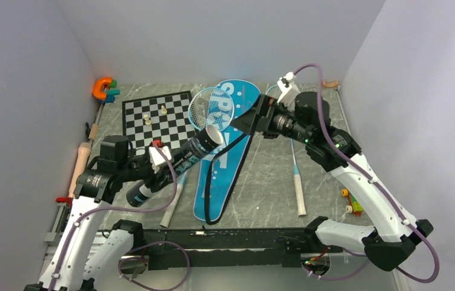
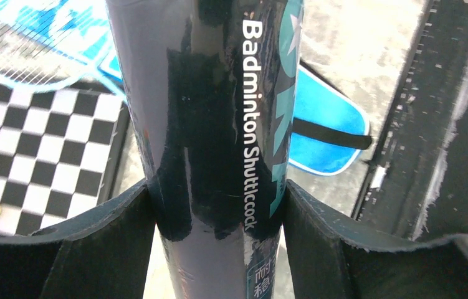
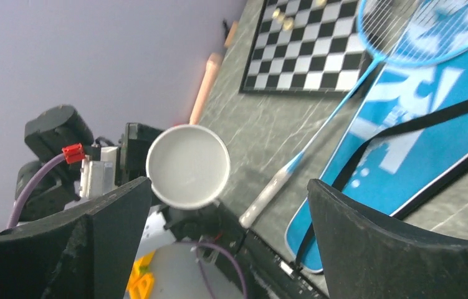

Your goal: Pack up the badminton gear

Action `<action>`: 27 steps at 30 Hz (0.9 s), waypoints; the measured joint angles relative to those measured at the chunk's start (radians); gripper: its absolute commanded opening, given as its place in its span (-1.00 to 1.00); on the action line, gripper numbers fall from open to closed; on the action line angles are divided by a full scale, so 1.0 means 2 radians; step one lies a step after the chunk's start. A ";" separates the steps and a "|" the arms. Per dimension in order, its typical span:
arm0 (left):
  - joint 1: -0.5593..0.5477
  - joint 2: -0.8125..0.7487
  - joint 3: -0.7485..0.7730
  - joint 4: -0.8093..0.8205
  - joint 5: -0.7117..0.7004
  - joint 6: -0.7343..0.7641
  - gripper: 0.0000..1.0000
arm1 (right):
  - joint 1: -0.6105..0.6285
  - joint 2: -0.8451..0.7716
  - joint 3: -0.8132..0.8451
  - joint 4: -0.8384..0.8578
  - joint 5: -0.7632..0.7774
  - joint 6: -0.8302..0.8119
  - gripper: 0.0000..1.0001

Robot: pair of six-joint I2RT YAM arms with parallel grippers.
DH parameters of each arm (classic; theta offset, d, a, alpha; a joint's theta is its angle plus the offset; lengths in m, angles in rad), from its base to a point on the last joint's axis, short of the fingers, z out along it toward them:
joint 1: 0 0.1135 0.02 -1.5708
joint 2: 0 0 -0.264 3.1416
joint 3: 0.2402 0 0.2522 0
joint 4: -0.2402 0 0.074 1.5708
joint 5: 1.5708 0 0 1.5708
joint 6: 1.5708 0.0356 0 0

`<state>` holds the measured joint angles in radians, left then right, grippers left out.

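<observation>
I see my left gripper [image 1: 162,165] clamped around the black tube [image 1: 197,145], which slants across the centre-left of the top view, its open mouth raised toward my right gripper [image 1: 246,121], spread wide and empty, near the blue bag [image 1: 228,159].

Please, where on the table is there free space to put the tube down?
The widest bare patch lies between the blue bag and the shaft of the right racket, toward the near edge. The left side is crowded: the chessboard, the other racket, and the left gripper holding the tube.
</observation>
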<state>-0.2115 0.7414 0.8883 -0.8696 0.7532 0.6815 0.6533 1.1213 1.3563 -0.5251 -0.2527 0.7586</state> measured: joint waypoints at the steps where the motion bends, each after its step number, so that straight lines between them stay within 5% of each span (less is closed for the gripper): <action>1: 0.009 0.003 0.004 0.002 -0.007 -0.005 -1.00 | -0.011 0.000 0.012 -0.008 0.003 -0.006 0.99; 7: 0.113 0.047 0.041 0.001 -0.049 -0.020 -1.00 | -0.061 -0.008 0.032 -0.053 0.015 -0.029 0.99; 17: 0.376 0.159 0.065 -0.001 -0.107 -0.023 -1.00 | -0.080 -0.028 -0.048 -0.077 0.021 -0.034 0.99; 27: 0.433 0.239 0.036 0.051 -0.153 -0.027 -0.96 | -0.085 -0.026 -0.071 -0.091 0.021 -0.034 0.99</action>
<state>0.6544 1.2201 0.9596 -0.7681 0.4480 0.6277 0.4835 1.0695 1.2144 -0.7071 -0.2104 0.6910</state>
